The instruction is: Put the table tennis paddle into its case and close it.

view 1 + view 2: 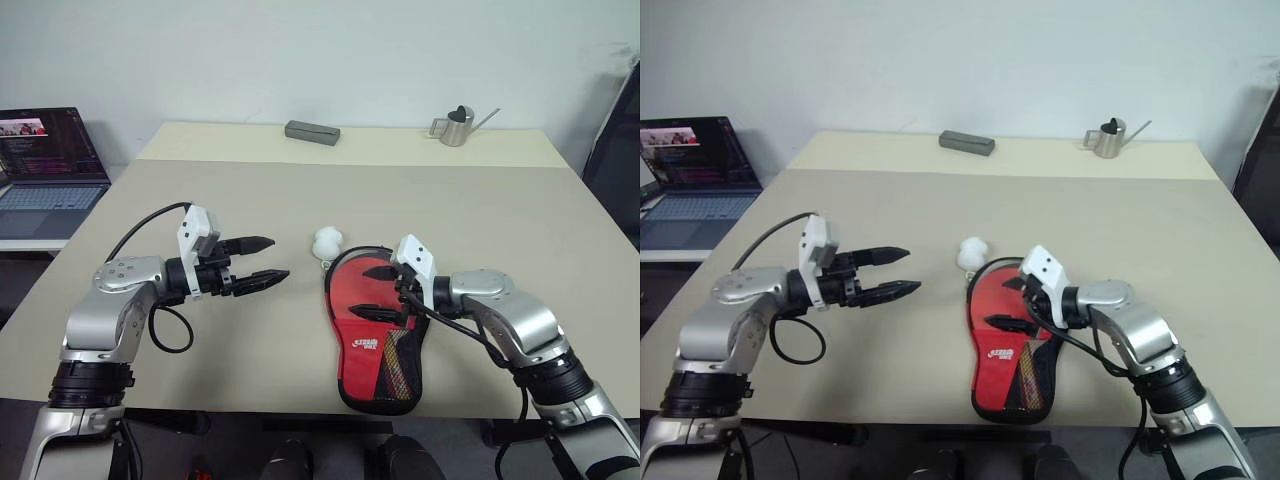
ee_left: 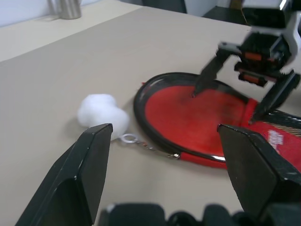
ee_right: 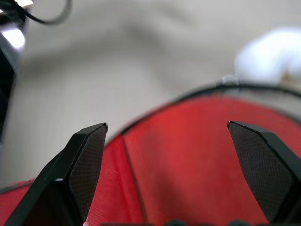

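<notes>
1. The paddle-shaped soft case (image 1: 375, 335), red with a black rim and a mesh panel at its narrow end, is lying flat near the front edge of the beige worktop (image 1: 500, 230), right of its middle. The round red rubber face of the table tennis paddle (image 2: 197, 117) seems to be showing inside the case's round end; I cannot tell whether the handle is fully in.
2. The case's long axis is running from the front edge toward the far edge, round end farther in, with the white fluffy pom-pom pull (image 1: 327, 242) lying on the worktop just beyond that end, toward the left.
3. The right gripper (image 1: 378, 292) is hovering right over the round end, jaws spread wide and grasping nothing.
4. The left gripper (image 1: 262, 260) is hanging well to the left of the case, jaws also released and empty, pointing toward the pom-pom.
5. Judging from this, the right arm is nearer the case body, while the pull is lying between the two.
</notes>
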Robot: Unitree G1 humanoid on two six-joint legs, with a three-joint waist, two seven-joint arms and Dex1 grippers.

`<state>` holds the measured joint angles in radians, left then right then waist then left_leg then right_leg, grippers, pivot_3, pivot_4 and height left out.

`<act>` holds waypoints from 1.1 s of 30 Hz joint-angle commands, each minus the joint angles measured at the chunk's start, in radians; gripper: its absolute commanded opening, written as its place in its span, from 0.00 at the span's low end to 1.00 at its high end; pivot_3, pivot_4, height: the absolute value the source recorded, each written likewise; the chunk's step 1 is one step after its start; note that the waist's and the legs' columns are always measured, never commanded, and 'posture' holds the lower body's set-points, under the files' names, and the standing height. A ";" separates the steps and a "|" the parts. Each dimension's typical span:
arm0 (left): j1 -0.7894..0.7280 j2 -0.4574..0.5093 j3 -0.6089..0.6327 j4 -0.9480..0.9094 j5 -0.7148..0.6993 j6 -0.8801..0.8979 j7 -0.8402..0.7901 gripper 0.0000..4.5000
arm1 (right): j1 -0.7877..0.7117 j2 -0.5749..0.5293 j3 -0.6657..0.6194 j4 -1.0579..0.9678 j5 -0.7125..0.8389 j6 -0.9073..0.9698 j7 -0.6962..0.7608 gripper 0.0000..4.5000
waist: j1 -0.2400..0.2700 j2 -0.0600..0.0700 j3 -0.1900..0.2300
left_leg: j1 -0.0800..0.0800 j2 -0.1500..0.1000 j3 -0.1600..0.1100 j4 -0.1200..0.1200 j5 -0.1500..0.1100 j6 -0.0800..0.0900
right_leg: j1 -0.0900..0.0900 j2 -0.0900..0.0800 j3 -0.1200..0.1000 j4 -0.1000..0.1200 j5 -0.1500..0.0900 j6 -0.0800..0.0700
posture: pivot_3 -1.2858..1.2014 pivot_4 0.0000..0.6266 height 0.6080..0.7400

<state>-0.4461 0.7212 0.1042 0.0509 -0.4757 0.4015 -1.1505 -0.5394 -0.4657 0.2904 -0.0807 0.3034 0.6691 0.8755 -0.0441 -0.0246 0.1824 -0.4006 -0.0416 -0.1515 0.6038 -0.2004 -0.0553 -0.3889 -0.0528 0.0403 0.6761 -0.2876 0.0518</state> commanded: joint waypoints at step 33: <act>-0.576 -0.402 -0.197 1.026 0.428 -0.365 0.284 0.99 | 0.006 0.075 0.028 0.114 -0.134 -0.022 -0.072 1.00 | -0.008 -0.001 -0.001 | 0.001 -0.003 0.000 0.003 0.000 0.000 | 0.001 0.001 0.000 0.003 -0.001 0.006 | 0.52 0.24 1.00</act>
<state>-0.9930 0.3229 -0.0943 1.0649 -0.0576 0.0571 -0.8507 -0.5563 -0.3918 0.3104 0.0330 0.1783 0.6205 0.8060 -0.0521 -0.0256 0.1818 -0.3997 -0.0451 -0.1513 0.6071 -0.2003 -0.0555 -0.3875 -0.0517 0.0399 0.6789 -0.2886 0.0577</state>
